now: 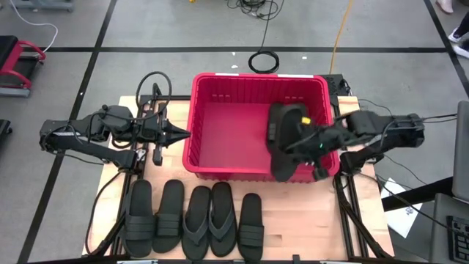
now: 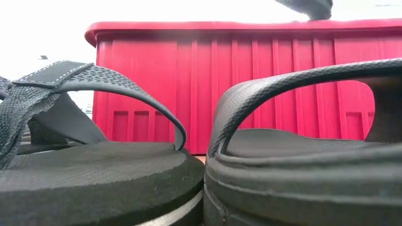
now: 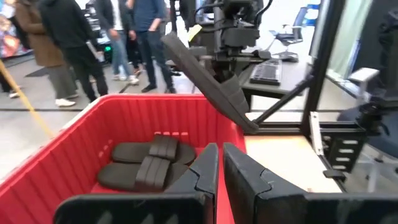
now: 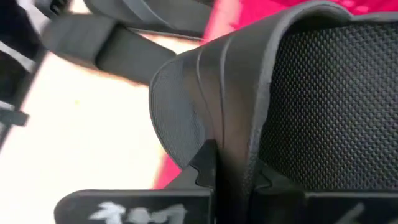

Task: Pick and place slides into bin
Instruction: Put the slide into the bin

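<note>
Slide clamped in right gripper above bin rim, left gripper closed, empty

Lighting: bright, even, overhead. Low view: background blown out white above the bin. Right wrist view: counter beyond fingers blurred, overexposed.

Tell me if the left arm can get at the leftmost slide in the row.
Probably yes: the left gripper is shut on nothing, and the leftmost slide lies uncovered on the table just below it.
</note>
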Motion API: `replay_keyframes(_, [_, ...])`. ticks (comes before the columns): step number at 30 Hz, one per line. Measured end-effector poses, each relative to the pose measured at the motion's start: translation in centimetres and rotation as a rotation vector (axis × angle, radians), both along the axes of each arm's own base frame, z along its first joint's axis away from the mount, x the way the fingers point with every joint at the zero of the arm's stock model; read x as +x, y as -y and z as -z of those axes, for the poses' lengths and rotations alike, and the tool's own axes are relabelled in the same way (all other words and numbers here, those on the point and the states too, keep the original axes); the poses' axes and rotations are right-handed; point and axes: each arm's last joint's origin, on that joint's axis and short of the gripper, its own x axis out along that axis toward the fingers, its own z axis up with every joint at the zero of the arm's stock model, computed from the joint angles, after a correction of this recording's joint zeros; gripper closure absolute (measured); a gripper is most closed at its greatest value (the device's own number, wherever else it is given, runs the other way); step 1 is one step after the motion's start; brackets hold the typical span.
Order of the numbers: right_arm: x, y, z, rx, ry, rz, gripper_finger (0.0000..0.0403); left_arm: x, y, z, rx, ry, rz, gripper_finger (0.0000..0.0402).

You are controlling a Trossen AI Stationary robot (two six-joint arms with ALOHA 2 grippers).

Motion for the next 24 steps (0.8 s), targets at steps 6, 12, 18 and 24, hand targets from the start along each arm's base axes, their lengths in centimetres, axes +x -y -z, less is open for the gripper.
replay_keyframes(6, [-2.7, 3.9, -1.6, -0.118, 0.101, 0.042, 0.0396, 0.0, -0.3, 0.0, -0.004, 0.006, -0.098, 0.0376])
replay_keyframes(12, [-4.4, 7.1, -3.3, -0.109, 0.389, -0.007, 0.0396, 0.1, -0.5, -0.5, -0.006, 0.057, -0.186, 0.0376])
replay_keyframes(18, [-4.4, 10.7, -1.2, 0.027, 0.436, -0.053, 0.0396, 0.0, -0.7, -0.9, -0.007, 0.096, -0.251, 0.0376])
replay_keyframes(24, [-2.5, 15.3, 2.4, 0.237, 0.480, -0.098, 0.0396, 0.2, -0.9, -0.9, -0.017, 0.106, -0.311, 0.0376])
